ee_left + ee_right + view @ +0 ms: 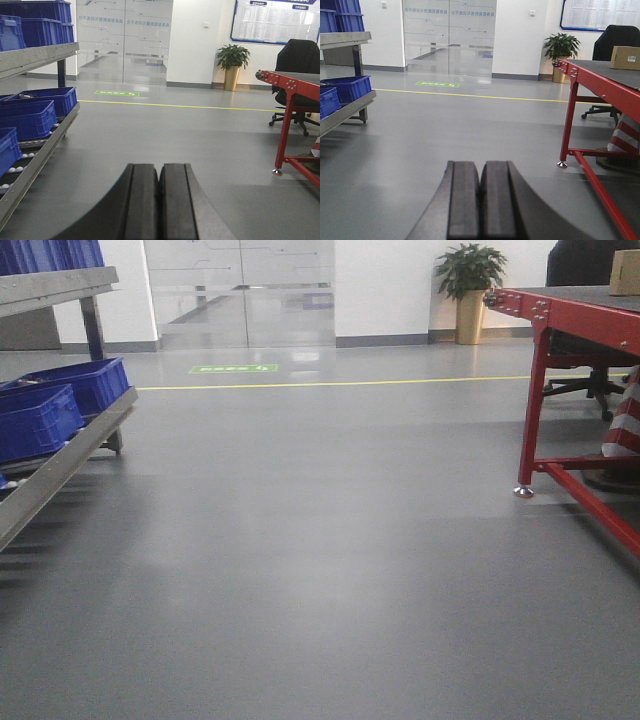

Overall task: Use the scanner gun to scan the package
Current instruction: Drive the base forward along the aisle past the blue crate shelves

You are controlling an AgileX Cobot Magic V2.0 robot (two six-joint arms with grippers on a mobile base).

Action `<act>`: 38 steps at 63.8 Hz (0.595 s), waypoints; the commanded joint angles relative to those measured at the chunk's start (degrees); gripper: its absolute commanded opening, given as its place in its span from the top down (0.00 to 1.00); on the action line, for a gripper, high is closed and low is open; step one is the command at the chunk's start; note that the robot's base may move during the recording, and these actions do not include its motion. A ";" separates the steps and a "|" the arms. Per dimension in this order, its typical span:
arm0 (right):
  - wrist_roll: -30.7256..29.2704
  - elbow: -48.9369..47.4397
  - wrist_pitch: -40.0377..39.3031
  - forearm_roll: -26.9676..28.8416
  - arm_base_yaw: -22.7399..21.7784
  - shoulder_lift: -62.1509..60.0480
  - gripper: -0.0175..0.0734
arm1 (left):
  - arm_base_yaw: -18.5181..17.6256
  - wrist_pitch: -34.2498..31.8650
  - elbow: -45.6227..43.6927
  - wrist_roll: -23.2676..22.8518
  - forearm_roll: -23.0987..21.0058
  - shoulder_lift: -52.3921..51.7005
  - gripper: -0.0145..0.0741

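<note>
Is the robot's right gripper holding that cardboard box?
No, the package rests on the red table at far right, while the right gripper is shut on nothing.

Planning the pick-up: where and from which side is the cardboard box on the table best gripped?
Likely from above, closing on two opposite side walls: the cardboard box lies flat on the red table, its top free. Leave the near face's white label uncovered.

The smooth grey floor (320, 570) has a soft gloss; the red-painted metal table frame (570, 115) shines faintly, the blue plastic crates (30, 117) have a dull sheen, the small tan cardboard box (625, 57) is matt
</note>
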 commanded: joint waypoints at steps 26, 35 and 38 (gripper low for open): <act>-0.01 -0.17 -1.38 0.09 -0.04 -0.07 0.99 | -0.19 -0.93 -0.31 0.05 0.20 -0.19 0.96; -0.01 -0.17 -1.38 0.09 -0.04 -0.07 0.99 | -0.19 -0.93 -0.31 0.05 0.20 -0.19 0.96; -0.01 -0.17 -1.38 0.09 -0.04 -0.07 0.99 | -0.19 -0.93 -0.31 0.05 0.20 -0.19 0.96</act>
